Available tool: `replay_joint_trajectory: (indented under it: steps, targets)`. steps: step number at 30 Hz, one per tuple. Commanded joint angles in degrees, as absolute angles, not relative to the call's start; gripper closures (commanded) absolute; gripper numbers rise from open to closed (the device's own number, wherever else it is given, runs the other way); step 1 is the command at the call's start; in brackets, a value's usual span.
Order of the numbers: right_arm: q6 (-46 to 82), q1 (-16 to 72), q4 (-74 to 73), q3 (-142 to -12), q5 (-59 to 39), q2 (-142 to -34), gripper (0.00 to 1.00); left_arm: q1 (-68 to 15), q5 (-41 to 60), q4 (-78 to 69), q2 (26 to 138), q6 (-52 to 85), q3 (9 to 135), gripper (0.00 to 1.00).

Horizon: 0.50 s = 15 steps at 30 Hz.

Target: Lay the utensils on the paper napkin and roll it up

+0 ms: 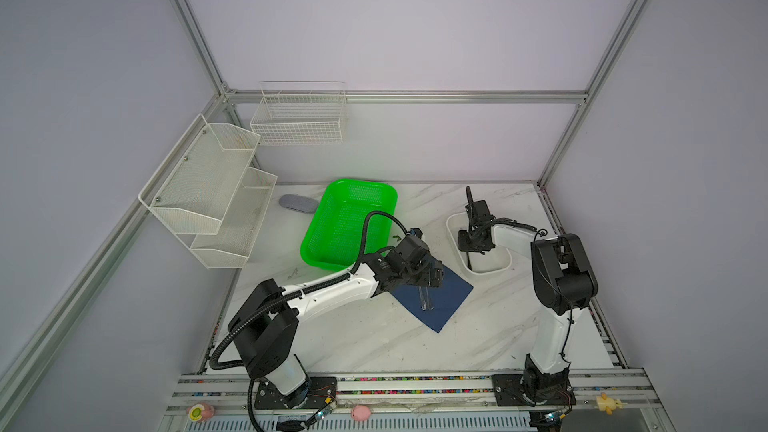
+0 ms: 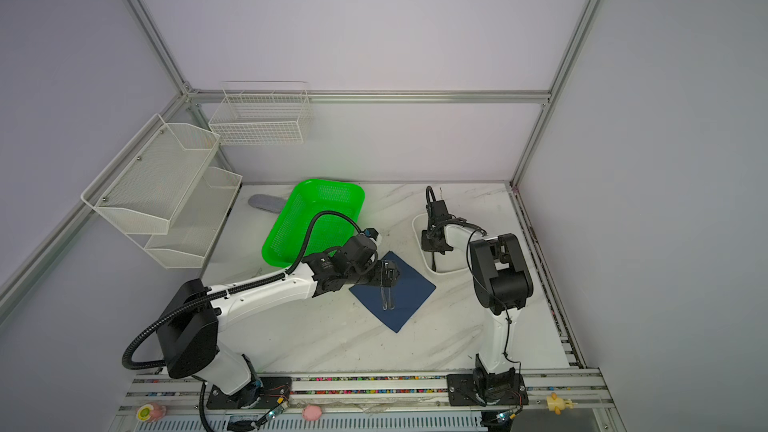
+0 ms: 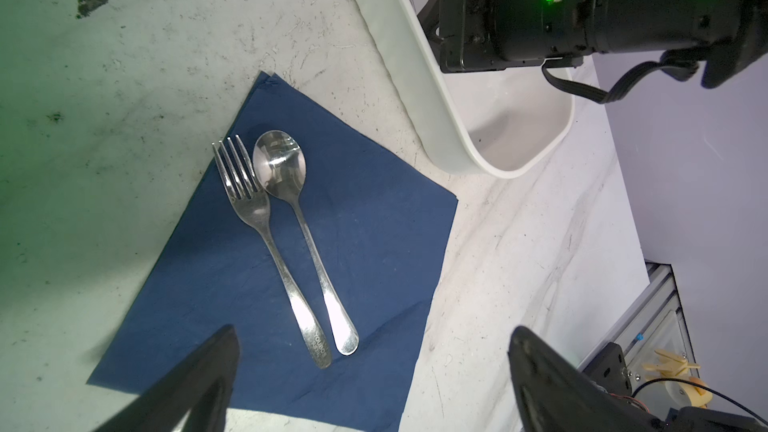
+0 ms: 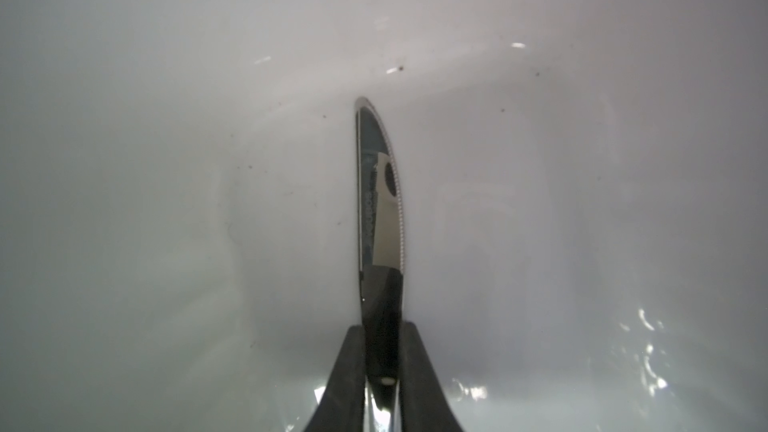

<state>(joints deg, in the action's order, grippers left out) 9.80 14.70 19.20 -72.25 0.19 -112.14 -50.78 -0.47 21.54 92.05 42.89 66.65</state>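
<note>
Left gripper [image 3: 374, 334]: jaws spread fully wide, nothing between them, nothing touched; poised over the paper napkin [image 3: 365, 222], above the handle ends of the fork [image 3: 266, 243] and spoon [image 3: 299, 218].
Left gripper fingers [image 3: 208, 367]: both black tips in the left wrist view, well apart.
Right gripper [image 4: 382, 330]: jaws narrowed onto the handle of the knife [image 4: 380, 201]; gripped between both fingers, blade pointing away from the wrist camera.
Right gripper position: lowered inside the white tray [image 1: 453, 226], seen in both top views.
Knife tip: close to the tray's inner surface [image 4: 166, 160]; contact cannot be told.
Paper napkin location: flat and unrolled on the marble table [image 1: 374, 347], one corner toward the green basket [image 1: 353, 182], just beside the white tray, apart from it.
Fork and spoon location: on the napkin, side by side, heads at the same end, fork neck against the spoon bowl, handles nearly parallel.
Count, utensils: one knife, one fork, one spoon.
Count, napkins: one.
Count, containers on the table: one white tray, one green basket.
Count, grippers: two.
</note>
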Motion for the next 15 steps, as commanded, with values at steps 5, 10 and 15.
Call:
replay_joint_trajectory:
  steps: [5, 10, 15]
  targets:
    - [10.2, 13.88, 26.47, -69.75, 2.97, -116.97, 0.8, -51.0, -1.35, 20.84, 90.18, 42.91, 70.31, 0.0]
    - [12.03, 14.74, 26.57, -69.13, 9.11, -116.01, 0.76, -50.99, -1.02, 20.99, 89.63, 42.12, 70.23, 0.0]
    - [11.19, 18.38, 26.89, -70.1, 12.89, -116.62, 0.73, -50.98, -2.48, 20.41, 86.91, 41.11, 67.59, 0.0]
